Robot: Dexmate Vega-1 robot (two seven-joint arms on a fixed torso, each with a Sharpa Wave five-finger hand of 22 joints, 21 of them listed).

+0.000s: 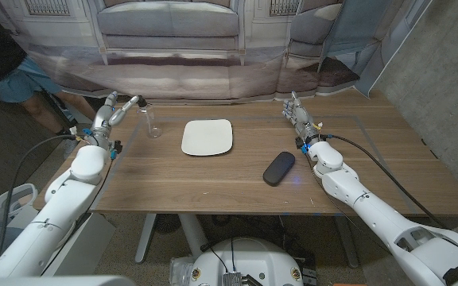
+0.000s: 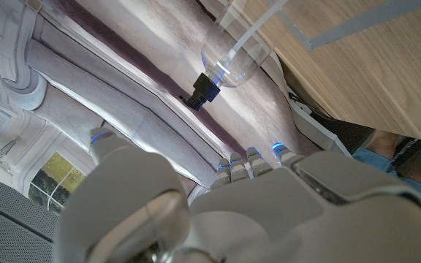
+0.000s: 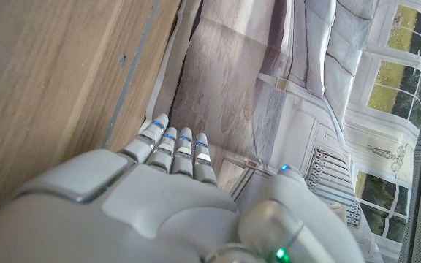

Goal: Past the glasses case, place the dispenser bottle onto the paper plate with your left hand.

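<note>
Three items lay on the wooden table [image 1: 213,179], w/ two robot hands at its far corners

Item 1: dispenser bottle [image 1: 153,121], clear plastic, black pump top, upright near the table's far left part, just left of the paper plate [image 1: 207,137] and apart from it. Left wrist view showed the same bottle [image 2: 231,51] w/ its black pump and a clear tube inside, standing free ahead of the hand

Item 2: paper plate, white, squarish w/ rounded corners, at far centre of table, nothing on it

Item 3: glasses case [image 1: 278,168], dark, oblong, lying diagonal at mid-right, nearer the robot than the plate and well apart from the bottle

Left hand [image 1: 119,110]: raised at the far left edge, fingers reaching toward the bottle's top, tips near the pump; contact couldn't be told from the head view. In the left wrist view the fingers [image 2: 248,162] pointed toward the bottle w/ a gap between, holding nothing

Right hand [image 1: 299,114]: at far right of table, fingers straight and close together, pointing away from the robot, holding nothing. Right wrist view showed its fingers [image 3: 174,150] side by side beside the table's far edge

Background: printed backdrop of a sofa and panelled wall behind the table; part of a person at the far left edge of the head view
</note>
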